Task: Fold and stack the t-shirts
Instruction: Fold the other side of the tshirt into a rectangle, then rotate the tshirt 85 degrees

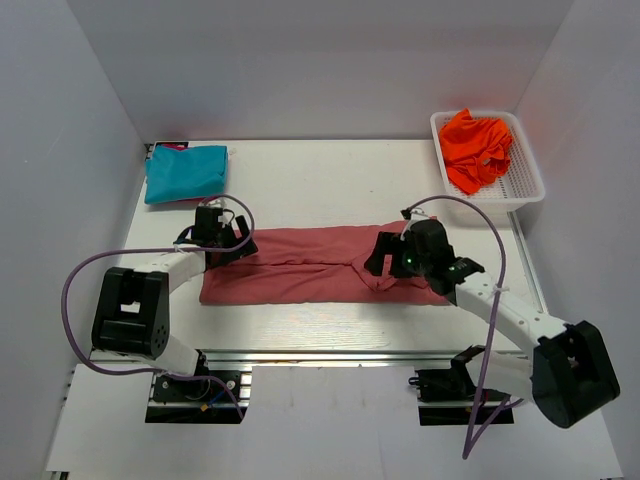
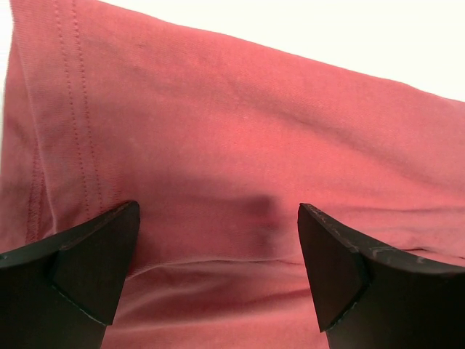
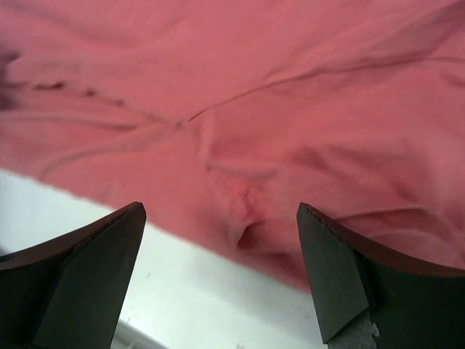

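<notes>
Seen from above, the salmon t-shirt (image 1: pixel 300 270) lies across the middle of the white table (image 1: pixel 320 180), folded into a long band running left to right. The teal t-shirt (image 1: pixel 185 172) sits folded at the far left corner. A small magenta patch shows at its far edge, possibly a label, but it is too small to read. The orange t-shirt (image 1: pixel 478 148) lies crumpled in a white mesh basket (image 1: pixel 530 185) at the far right corner, well apart from the other two. The left gripper (image 1: pixel 222 245) is over the left end of the salmon band and the right gripper (image 1: pixel 382 262) over its right part, where the cloth bunches into a crease. Purple cables (image 1: pixel 75 290) loop from both arms, one arching over the right end of the shirt.

In the left wrist view, the two dark fingers (image 2: pixel 94 254) stand wide apart with nothing between them. Salmon cloth fills the view beneath them, and a double-stitched hem (image 2: pixel 73 109) runs down its left side. Bare table shows along the top right.

In the right wrist view, the fingers (image 3: pixel 334 269) are likewise spread wide and hold nothing. Wrinkled salmon cloth lies under and beyond them, with a small raised pucker between the tips. The cloth's edge crosses diagonally, leaving white table at the lower left.
</notes>
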You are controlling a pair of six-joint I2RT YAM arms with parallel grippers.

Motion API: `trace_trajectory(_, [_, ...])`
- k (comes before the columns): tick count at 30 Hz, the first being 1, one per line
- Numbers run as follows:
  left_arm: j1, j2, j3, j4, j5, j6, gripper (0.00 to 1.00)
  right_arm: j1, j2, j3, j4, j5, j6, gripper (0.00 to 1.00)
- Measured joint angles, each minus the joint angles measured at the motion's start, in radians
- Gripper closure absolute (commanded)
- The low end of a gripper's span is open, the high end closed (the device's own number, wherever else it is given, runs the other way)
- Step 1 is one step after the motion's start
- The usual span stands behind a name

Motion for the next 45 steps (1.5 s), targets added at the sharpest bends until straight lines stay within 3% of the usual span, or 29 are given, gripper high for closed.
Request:
trace_trajectory(7, [0.004, -0.01, 0.0, -0.035, -0.03, 0.0, 0.0, -0.012, 0.212, 0.088, -0.001, 0.154, 0.027, 0.1])
trace_trajectory(12, [0.006, -0.013, 0.0, -0.045, -0.042, 0.0, 0.0, -0.018, 0.274, 0.09, -0.024, 0.128, 0.03, 0.1])
trace_trajectory(20, [0.006, -0.015, 0.0, -0.058, -0.061, 0.0, 0.0, -0.016, 0.097, -0.05, -0.069, -0.042, 0.029, 0.1])
trace_trajectory(34, [0.007, -0.024, 0.012, -0.119, -0.083, -0.001, 0.0, -0.019, 0.047, -0.005, -0.06, 0.084, 0.054, 0.1])
trace_trajectory(45, [0.006, -0.078, -0.019, -0.196, -0.073, -0.078, 0.0, -0.053, 0.424, 0.197, -0.046, 0.107, 0.129, 0.1])
